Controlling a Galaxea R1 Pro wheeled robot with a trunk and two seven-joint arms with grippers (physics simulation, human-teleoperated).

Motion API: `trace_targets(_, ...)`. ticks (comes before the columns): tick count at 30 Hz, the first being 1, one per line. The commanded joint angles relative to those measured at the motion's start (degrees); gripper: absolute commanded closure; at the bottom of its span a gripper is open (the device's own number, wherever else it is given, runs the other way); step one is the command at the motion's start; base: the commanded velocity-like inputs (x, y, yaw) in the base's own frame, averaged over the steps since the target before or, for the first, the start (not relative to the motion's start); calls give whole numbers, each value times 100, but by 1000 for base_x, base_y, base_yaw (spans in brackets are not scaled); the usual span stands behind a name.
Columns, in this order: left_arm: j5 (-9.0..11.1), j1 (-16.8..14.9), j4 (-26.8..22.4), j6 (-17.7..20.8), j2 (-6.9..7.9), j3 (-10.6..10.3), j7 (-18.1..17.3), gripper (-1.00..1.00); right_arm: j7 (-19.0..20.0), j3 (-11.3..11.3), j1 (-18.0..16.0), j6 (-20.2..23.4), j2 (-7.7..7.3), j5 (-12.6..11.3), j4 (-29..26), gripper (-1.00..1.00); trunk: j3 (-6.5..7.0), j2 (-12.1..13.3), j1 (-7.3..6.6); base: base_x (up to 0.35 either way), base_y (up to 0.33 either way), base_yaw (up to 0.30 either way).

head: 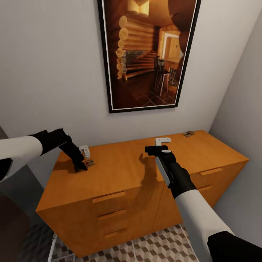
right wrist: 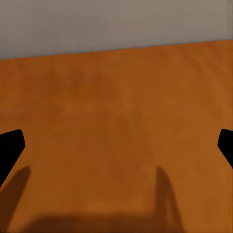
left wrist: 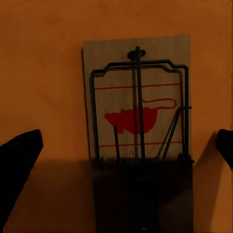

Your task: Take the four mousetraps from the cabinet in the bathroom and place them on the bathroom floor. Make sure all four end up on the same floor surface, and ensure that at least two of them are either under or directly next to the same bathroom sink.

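Wide orange-brown wooden cabinet (head: 145,182), flat top as surface. Black left pincer (head: 80,168) spread wide over small flat tan wooden mousetrap (left wrist: 138,121) w/ dark wire bar + red mouse mark, near surface's left edge. Right pincer (head: 157,150) also wide, over bare mid-surface. Second mousetrap (head: 188,134) at back right corner. Prob. light, stiff, thin: grip by long edges, clear of spring bar.

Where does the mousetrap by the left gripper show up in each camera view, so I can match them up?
Head view: the mousetrap lies on the cabinet top near its left back corner, at the left gripper.
Left wrist view: the same mousetrap sits centre frame, between the open fingertips.
Right wrist view: not in it.
Shared landmark: the orange cabinet top.
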Motion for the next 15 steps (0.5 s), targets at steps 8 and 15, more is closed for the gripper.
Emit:
trace_targets(8, 55, 7, -9, 39, 7, -28, 13, 100, -46, 16, -5, 25, -3, -33, -4, -100, -7, -3, 1, 0, 0, 0)
trace_targets(15, 55, 37, -13, 3, 7, -28, 15, 100, -46, 14, -5, 25, -3, -26, -11, -100, -7, -3, 1, 0, 0, 0)
